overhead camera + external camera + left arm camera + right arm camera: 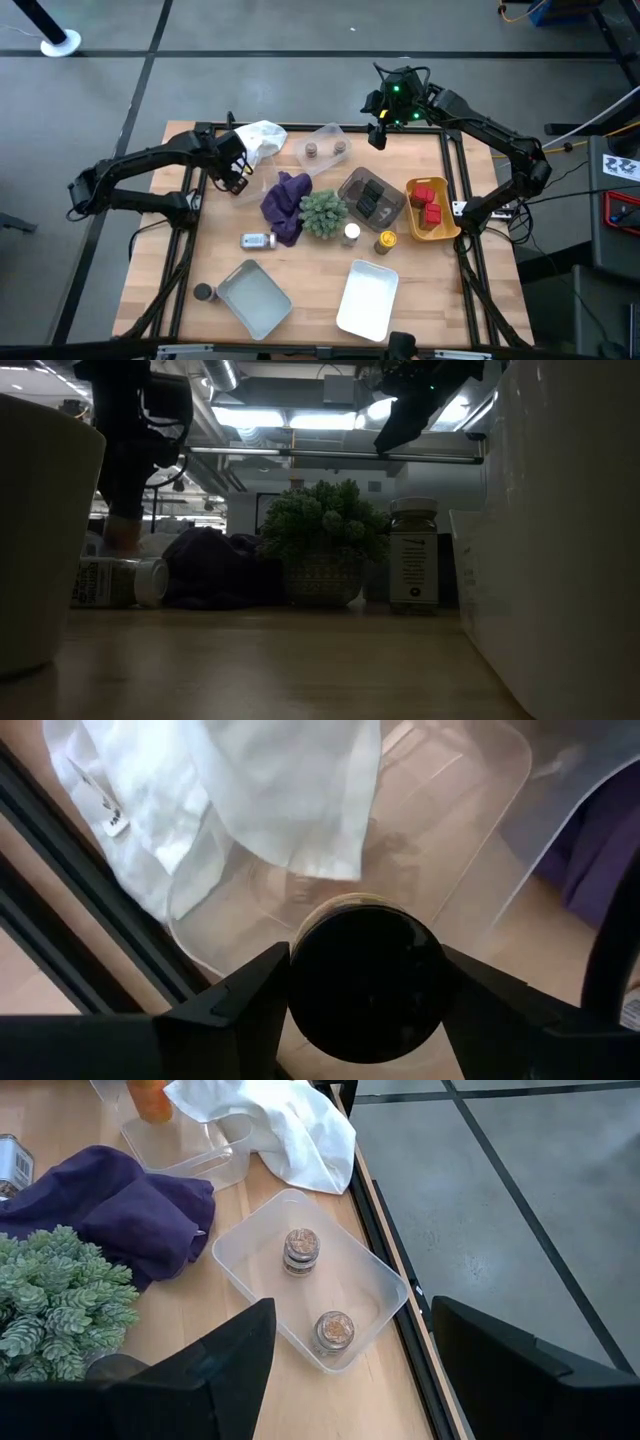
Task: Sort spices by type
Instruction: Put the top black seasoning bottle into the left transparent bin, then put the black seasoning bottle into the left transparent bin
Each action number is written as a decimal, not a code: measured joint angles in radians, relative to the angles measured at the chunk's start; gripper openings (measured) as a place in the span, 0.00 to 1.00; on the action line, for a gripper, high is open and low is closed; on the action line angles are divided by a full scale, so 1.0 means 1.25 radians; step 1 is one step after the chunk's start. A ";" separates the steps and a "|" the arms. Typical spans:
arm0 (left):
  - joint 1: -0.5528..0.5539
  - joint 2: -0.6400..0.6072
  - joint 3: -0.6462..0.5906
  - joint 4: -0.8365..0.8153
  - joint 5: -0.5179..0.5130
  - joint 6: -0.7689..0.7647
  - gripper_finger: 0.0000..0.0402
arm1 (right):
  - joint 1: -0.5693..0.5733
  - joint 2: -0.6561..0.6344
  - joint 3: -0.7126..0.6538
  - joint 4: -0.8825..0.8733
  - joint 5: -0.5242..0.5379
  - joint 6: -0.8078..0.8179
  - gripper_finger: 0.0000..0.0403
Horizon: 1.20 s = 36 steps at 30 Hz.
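My left gripper (237, 180) is shut on a black-capped jar with orange contents (150, 1095), over a clear tray (470, 810) that lies partly under a white cloth (262, 140). My right gripper (380, 135) hangs open above the table's far edge, beside a second clear tray (375, 1285) in which two brown-capped jars (301, 1250) (333, 1330) stand. On the table, a white-capped jar (257, 240) lies on its side; another white-capped jar (351, 233), a yellow jar (386, 240) and a black-capped jar (204, 292) stand. My left gripper pinches the jar between its two fingers (240, 1005) at the round black cap (365, 980), coming from above and pointing down. The jar stays upright below the fingers. Whether its base rests in the clear tray is hidden by the cap.
A grey tray (352, 183) holds dark jars, a yellow tray (412, 215) holds red tins. An empty grey-blue tray (255, 297) and a white tray (368, 298) sit near the front edge. The spiky plant (323, 212) and purple cloth (287, 203) fill the middle.
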State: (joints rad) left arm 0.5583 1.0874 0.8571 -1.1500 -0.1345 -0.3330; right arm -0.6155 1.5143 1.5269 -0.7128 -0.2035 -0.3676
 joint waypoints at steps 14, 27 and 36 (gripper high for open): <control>0.000 0.000 0.002 0.008 -0.005 0.022 0.55 | 0.000 0.000 0.000 -0.020 0.000 0.000 0.66; 0.006 -0.005 0.023 0.003 -0.005 0.040 0.55 | 0.000 0.000 0.000 -0.019 0.000 -0.001 0.66; -0.001 -0.006 0.151 -0.108 -0.005 0.055 0.55 | 0.000 0.000 0.000 -0.019 0.000 -0.001 0.66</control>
State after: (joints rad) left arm 0.5570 1.0801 1.0453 -1.2851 -0.1409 -0.2646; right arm -0.6151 1.5146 1.5265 -0.7362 -0.2035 -0.3683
